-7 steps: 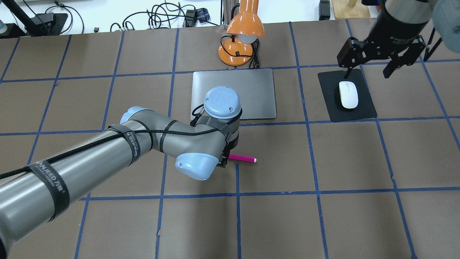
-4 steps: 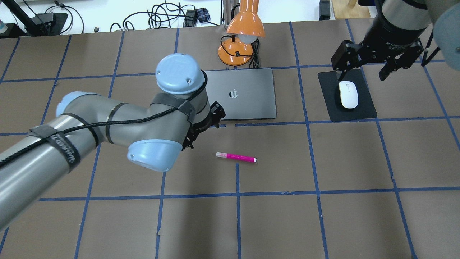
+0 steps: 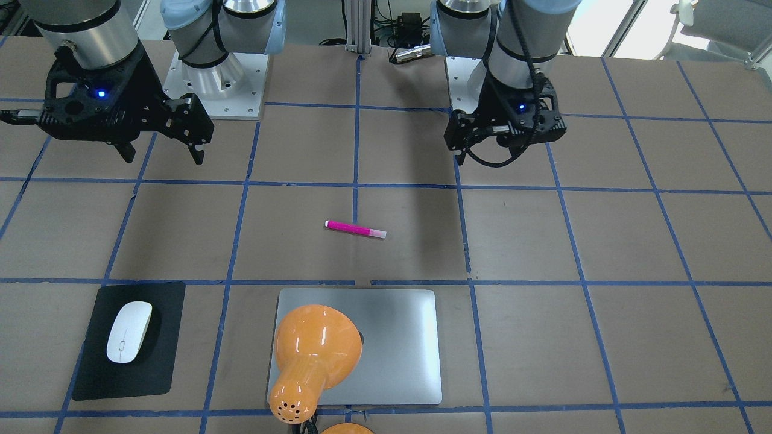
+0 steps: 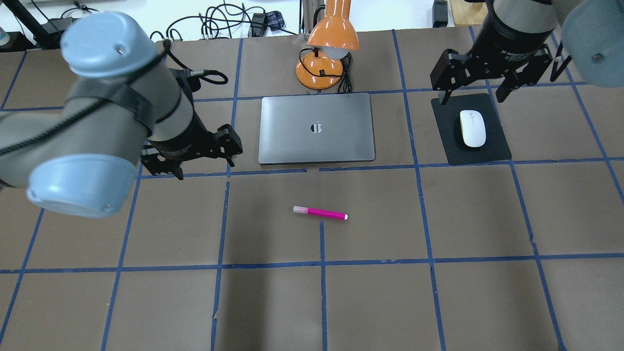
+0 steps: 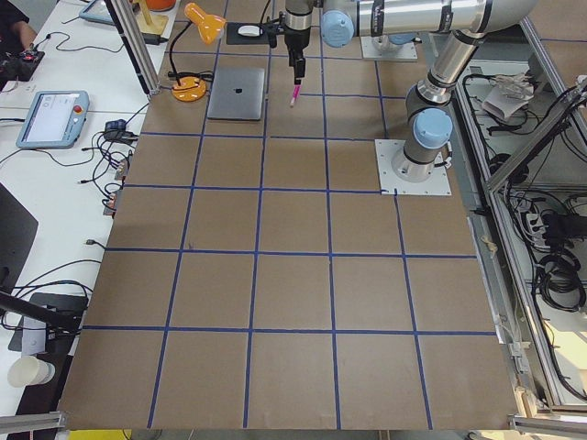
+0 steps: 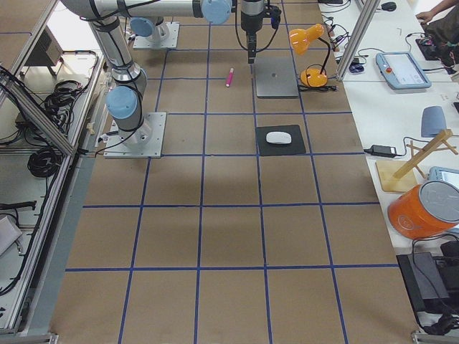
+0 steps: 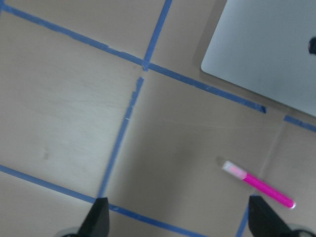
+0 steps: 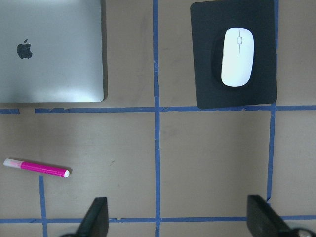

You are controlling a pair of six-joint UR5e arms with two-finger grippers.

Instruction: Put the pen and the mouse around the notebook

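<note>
The magenta pen lies alone on the brown table, a little in front of the silver notebook. On a black mat to the right of the notebook rests the white mouse. My left gripper hangs open and empty above the table, left of the notebook's front corner. In the left wrist view the pen lies near the right fingertip. My right gripper is open and empty, raised in front of the mat. The right wrist view looks down on the mouse, the notebook and the pen.
An orange desk lamp stands just behind the notebook, its cord beside its base; in the front-facing view its shade covers part of the lid. Cables and gear lie beyond the table's far edge. Blue tape lines grid the table.
My left arm has drawn back from the pen's left end, swinging left and towards the robot's side. The pen has stayed put. My right gripper has shifted slightly left.
</note>
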